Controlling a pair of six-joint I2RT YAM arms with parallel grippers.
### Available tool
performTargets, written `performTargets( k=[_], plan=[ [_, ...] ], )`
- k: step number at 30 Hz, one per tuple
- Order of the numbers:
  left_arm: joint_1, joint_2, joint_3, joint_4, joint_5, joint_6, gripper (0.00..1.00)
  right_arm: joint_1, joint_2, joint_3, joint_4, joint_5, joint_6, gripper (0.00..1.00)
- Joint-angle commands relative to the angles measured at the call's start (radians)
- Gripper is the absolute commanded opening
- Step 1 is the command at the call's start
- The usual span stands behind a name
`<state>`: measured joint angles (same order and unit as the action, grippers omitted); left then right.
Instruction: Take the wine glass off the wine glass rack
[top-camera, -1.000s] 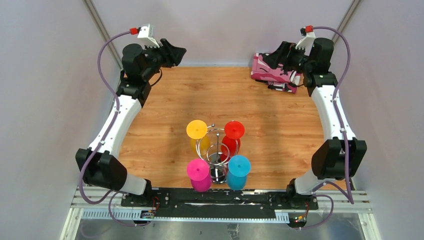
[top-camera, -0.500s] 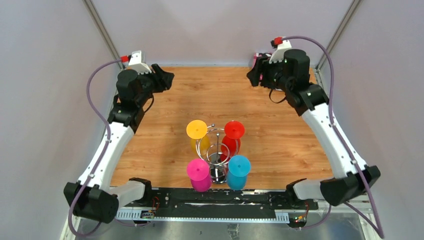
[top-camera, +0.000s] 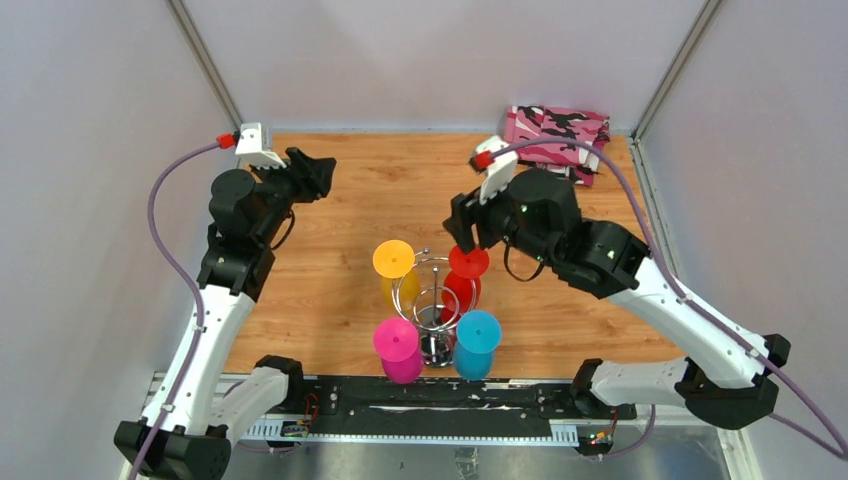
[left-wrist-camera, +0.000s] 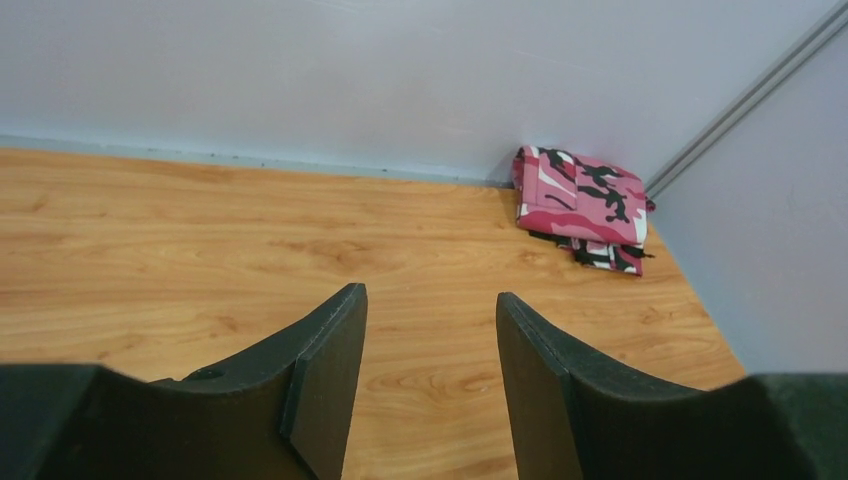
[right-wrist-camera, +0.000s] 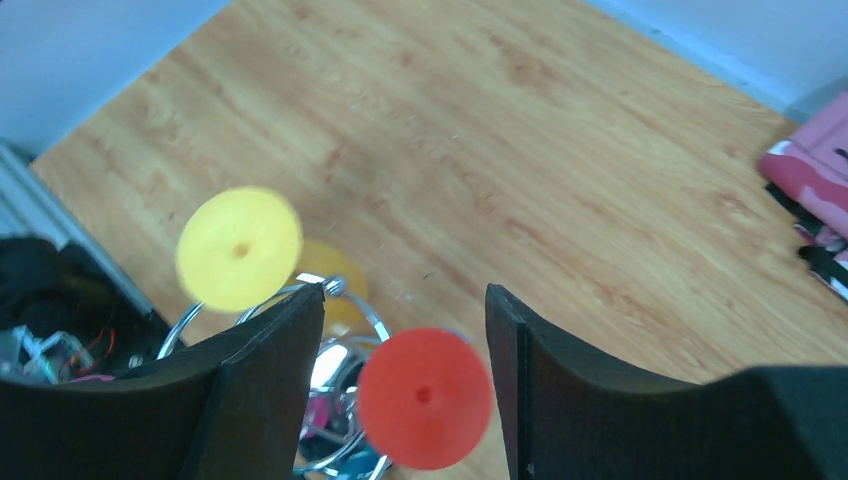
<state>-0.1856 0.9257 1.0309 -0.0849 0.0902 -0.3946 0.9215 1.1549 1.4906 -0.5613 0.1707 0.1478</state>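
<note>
The chrome wine glass rack (top-camera: 436, 300) stands near the table's front middle. Four plastic wine glasses hang upside down on it, feet up: yellow (top-camera: 393, 259), red (top-camera: 468, 261), pink (top-camera: 397, 340) and blue (top-camera: 478, 331). My right gripper (top-camera: 462, 228) is open, just behind and above the red glass. In the right wrist view the red foot (right-wrist-camera: 425, 397) lies between the spread fingers, with the yellow foot (right-wrist-camera: 239, 248) to the left and rack wire (right-wrist-camera: 345, 300) showing. My left gripper (top-camera: 318, 172) is open and empty at the far left, and in its wrist view (left-wrist-camera: 430, 330) only bare wood lies between the fingers.
A folded pink camouflage cloth (top-camera: 556, 131) lies in the far right corner, also in the left wrist view (left-wrist-camera: 585, 205). Grey walls close three sides. Open wooden table (top-camera: 380, 190) lies behind the rack.
My right arm has swung from the far right corner inward and forward, to just over the red glass. My left arm has moved a little forward and left.
</note>
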Motion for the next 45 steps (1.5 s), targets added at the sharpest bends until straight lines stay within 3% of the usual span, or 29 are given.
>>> performTargets(
  k=[1,5,13,19,23,27,36,39,45],
  plan=[
    [-0.003,-0.048,-0.038,-0.048,-0.024,0.000,0.56,0.189,0.027,-0.017,-0.115,0.173,-0.008,0.67],
    [-0.003,-0.088,-0.047,-0.068,-0.032,0.010,0.57,0.301,0.053,-0.037,-0.144,0.258,0.025,0.69],
    [-0.003,-0.113,-0.055,-0.077,-0.037,0.011,0.58,0.351,0.080,-0.084,-0.120,0.275,0.075,0.69],
    [-0.003,-0.115,-0.068,-0.075,-0.042,0.011,0.58,0.355,0.078,-0.114,-0.085,0.283,0.086,0.55],
    [-0.003,-0.114,-0.071,-0.076,-0.050,0.012,0.58,0.354,0.087,-0.126,-0.048,0.273,0.080,0.54],
    [-0.003,-0.116,-0.071,-0.080,-0.053,0.010,0.58,0.355,0.106,-0.134,-0.010,0.261,0.076,0.46],
    [-0.003,-0.121,-0.077,-0.087,-0.062,0.011,0.57,0.355,0.133,-0.140,0.008,0.228,0.089,0.18],
    [-0.003,-0.121,-0.078,-0.087,-0.068,0.014,0.56,0.355,0.137,-0.139,0.006,0.234,0.094,0.02],
    [-0.003,-0.116,-0.079,-0.084,-0.073,0.012,0.52,0.355,0.159,-0.116,-0.001,0.247,0.093,0.00]
  ],
)
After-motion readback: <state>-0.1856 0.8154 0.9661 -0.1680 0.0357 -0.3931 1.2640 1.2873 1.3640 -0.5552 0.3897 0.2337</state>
